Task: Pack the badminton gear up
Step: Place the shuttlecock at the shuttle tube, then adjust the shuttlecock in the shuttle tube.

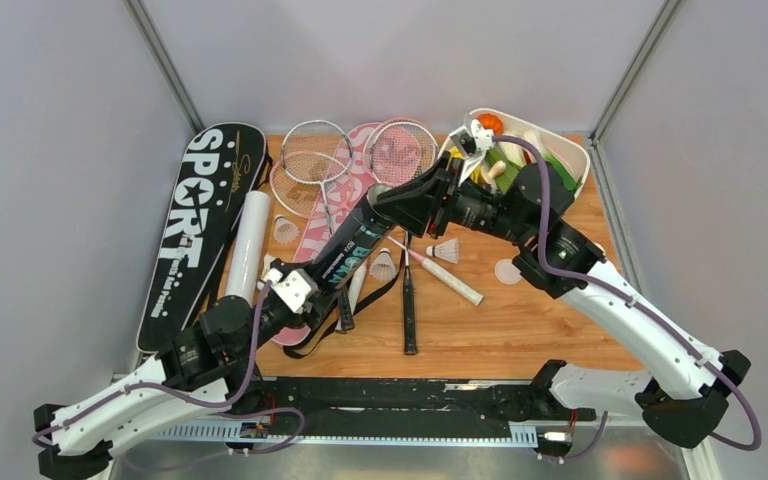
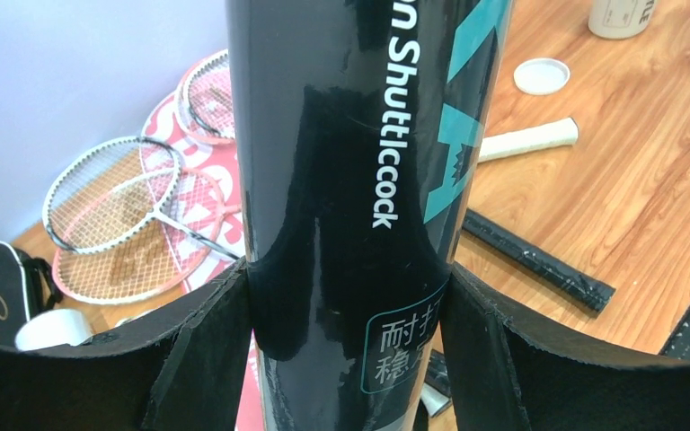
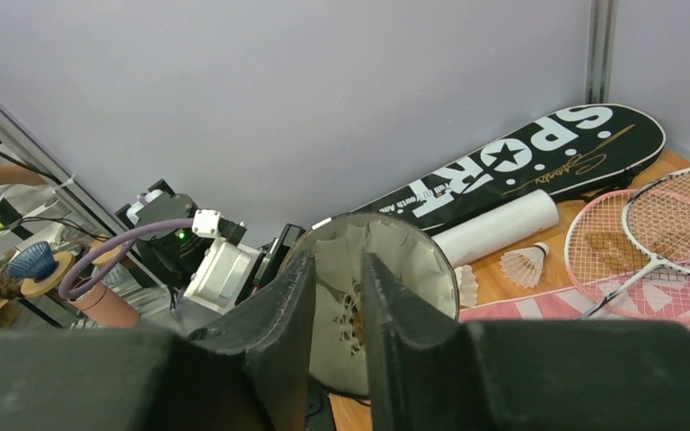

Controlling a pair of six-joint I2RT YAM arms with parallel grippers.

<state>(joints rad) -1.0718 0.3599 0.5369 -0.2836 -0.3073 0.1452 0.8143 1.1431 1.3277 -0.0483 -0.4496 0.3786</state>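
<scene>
My left gripper [image 1: 305,290] [image 2: 350,278] is shut on the long black tube [image 1: 355,245] [image 2: 350,162] and holds it tilted up off the table. My right gripper [image 1: 385,195] [image 3: 339,269] is at the tube's open mouth [image 3: 436,260], its jaws a narrow gap apart with nothing pinched. A white feather shuttlecock [image 3: 409,260] sits inside the tube just behind the fingers. Loose shuttlecocks [image 1: 286,229] [image 1: 383,265] [image 1: 445,250] lie on the table. The rackets [image 1: 315,155] [image 1: 400,150] rest on the pink cover [image 1: 345,185]. A black SPORT cover [image 1: 195,220] and a white tube [image 1: 247,245] lie at the left.
A white bowl [image 1: 572,150] of toy vegetables stands at the back right, behind my right arm. A round white lid [image 1: 507,271] [image 2: 541,75] lies on the wood. Racket handles, one white [image 1: 455,283] and one black [image 1: 409,310], stretch across the middle. Grey walls close in three sides.
</scene>
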